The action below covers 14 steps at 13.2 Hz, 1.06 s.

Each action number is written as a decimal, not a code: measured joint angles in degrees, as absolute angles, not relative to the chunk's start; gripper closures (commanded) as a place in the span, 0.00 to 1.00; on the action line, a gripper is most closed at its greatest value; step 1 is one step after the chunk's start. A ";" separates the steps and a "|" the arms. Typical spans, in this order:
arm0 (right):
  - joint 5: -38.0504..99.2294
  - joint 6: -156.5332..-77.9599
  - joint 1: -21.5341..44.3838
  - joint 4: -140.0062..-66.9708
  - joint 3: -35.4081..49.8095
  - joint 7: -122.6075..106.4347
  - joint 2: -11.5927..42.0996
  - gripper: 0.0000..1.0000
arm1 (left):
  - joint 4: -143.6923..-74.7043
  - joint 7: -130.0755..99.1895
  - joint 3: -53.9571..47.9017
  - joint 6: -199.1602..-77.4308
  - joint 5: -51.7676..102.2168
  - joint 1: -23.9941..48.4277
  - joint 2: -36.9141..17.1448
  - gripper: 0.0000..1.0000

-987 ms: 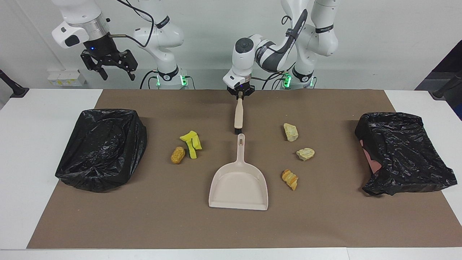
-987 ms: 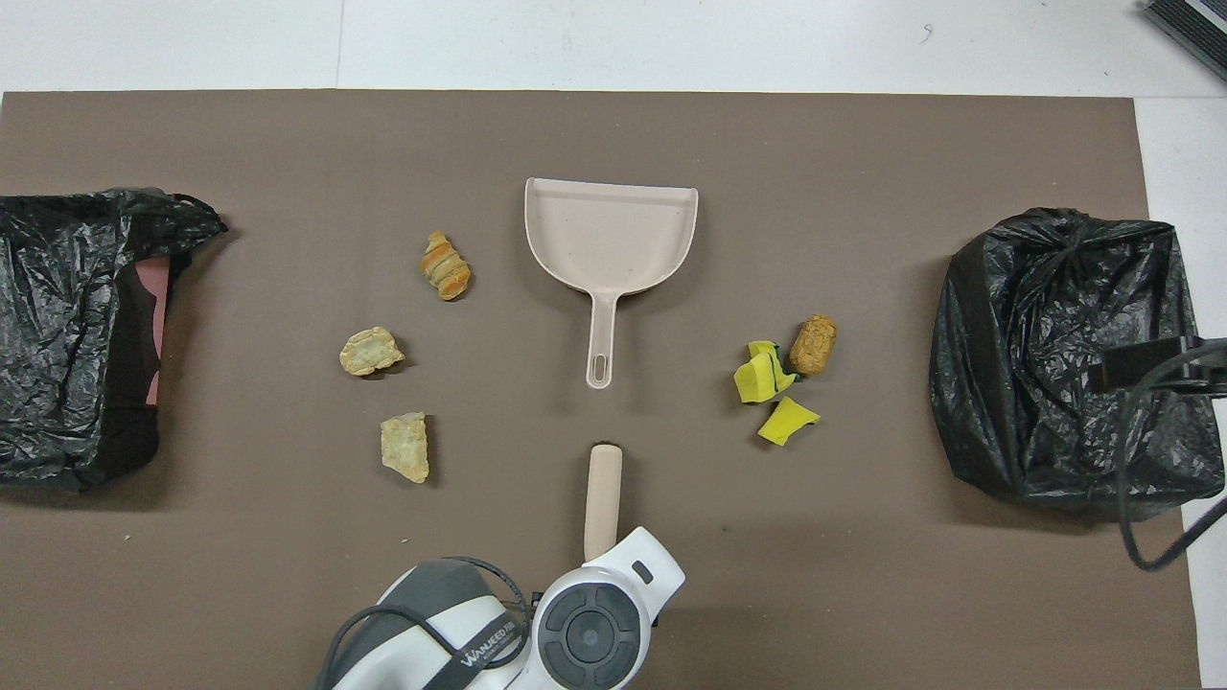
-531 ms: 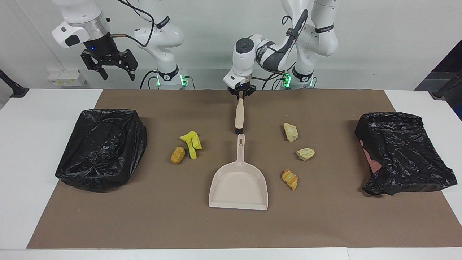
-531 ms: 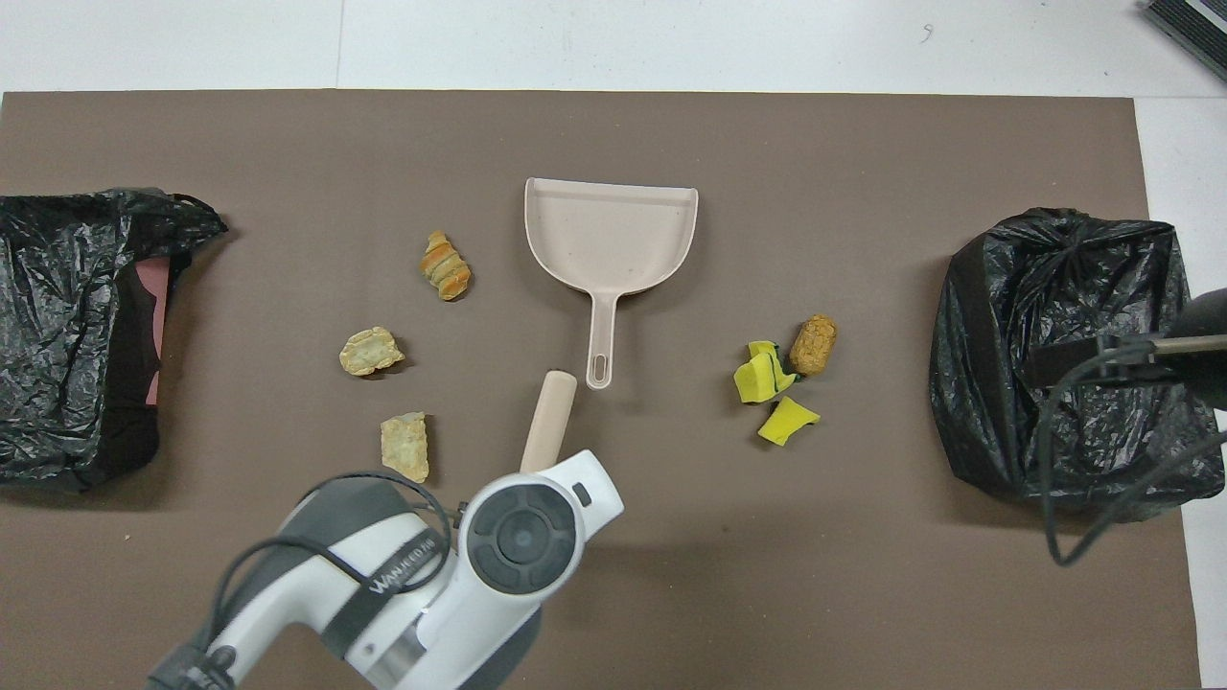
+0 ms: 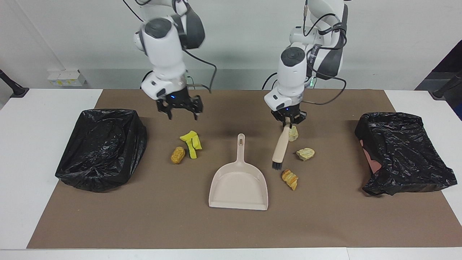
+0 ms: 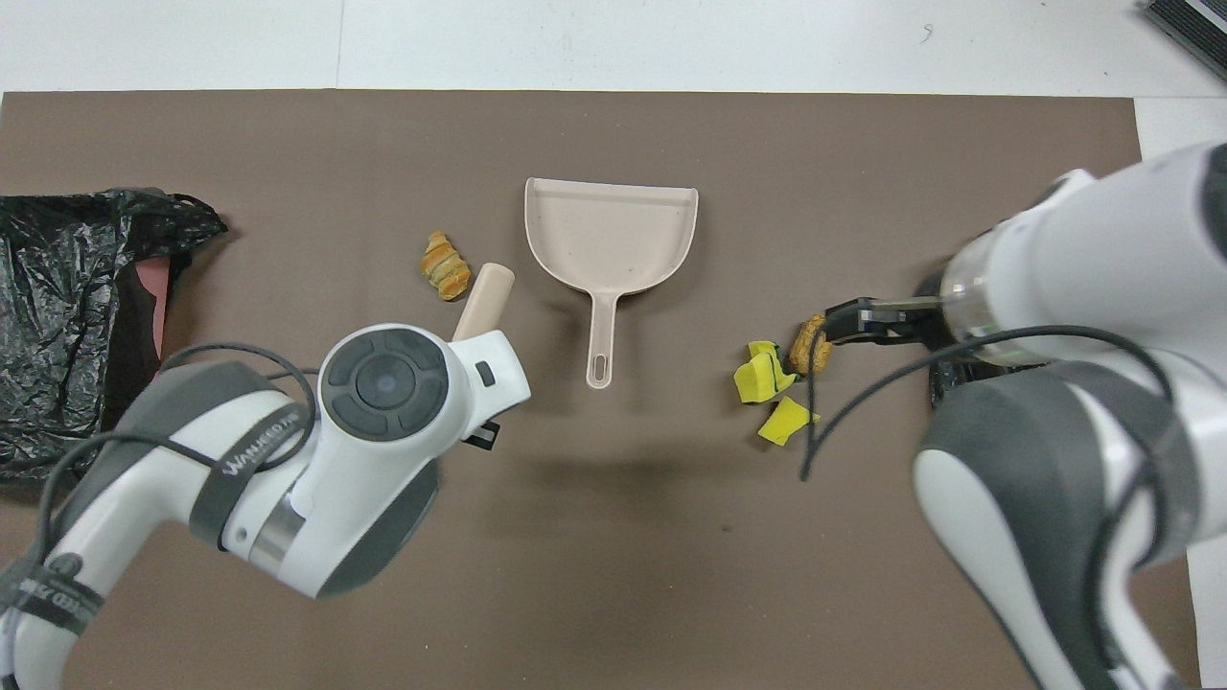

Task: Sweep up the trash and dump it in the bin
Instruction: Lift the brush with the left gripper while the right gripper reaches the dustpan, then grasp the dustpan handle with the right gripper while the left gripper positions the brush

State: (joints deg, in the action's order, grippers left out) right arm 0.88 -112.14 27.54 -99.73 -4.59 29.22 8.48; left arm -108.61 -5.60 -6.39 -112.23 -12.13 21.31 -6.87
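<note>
While overhead hides cream chunks (image 5: 305, 154)

glossy bin liner (image 5: 101, 150), matt plastic dustpan (image 5: 239, 187)

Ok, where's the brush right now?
The left pincer holds the brush by its handle, bristles down by the dustpan, between the dustpan's handle and the pale chunk, just above the orange-striped chunk.

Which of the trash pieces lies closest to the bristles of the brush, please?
The orange-striped chunk, just beside the bristle end of the brush near the dustpan. The two cream chunks lie nearer the robots, up along the brush handle.
</note>
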 measured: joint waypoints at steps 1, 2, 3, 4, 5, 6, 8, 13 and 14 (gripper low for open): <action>0.88 -114.86 29.66 -99.64 -4.51 32.20 10.67 0.00 | -106.94 -4.51 -6.40 -112.21 -12.55 20.53 -8.19 1.00; 0.88 -116.85 31.49 -99.51 -4.47 34.03 12.74 0.00 | -105.50 -3.59 -6.41 -112.18 -12.80 19.83 -9.28 1.00; 0.88 -118.36 32.88 -99.38 -4.43 35.11 14.47 0.00 | -104.44 -2.32 -6.42 -112.18 -12.95 19.11 -10.05 1.00; 0.88 -119.65 34.00 -99.28 -4.38 36.14 16.05 0.00 | -103.71 -0.01 -6.43 -112.16 -13.23 18.20 -10.60 1.00; 0.89 -120.85 34.94 -99.19 -4.36 36.92 17.55 0.00 | -103.28 3.42 -6.44 -112.16 -13.97 17.14 -11.02 1.00; 0.89 -122.38 35.75 -99.14 -4.35 37.38 19.13 0.00 | -102.87 6.97 -6.41 -112.16 -15.45 15.97 -11.46 1.00; 0.89 -124.84 36.36 -98.96 -4.35 37.52 21.57 0.00 | -101.62 10.57 -6.41 -112.89 -18.19 14.22 -13.38 1.00; 1.63 -126.25 36.41 -95.94 -2.36 37.52 24.42 0.00 | -97.78 15.71 -6.48 -116.84 -21.24 11.58 -19.30 1.00; 1.65 -127.19 36.40 -95.76 -2.13 37.52 25.07 0.00 | -97.73 18.51 -6.47 -118.03 -21.23 10.64 -19.70 1.00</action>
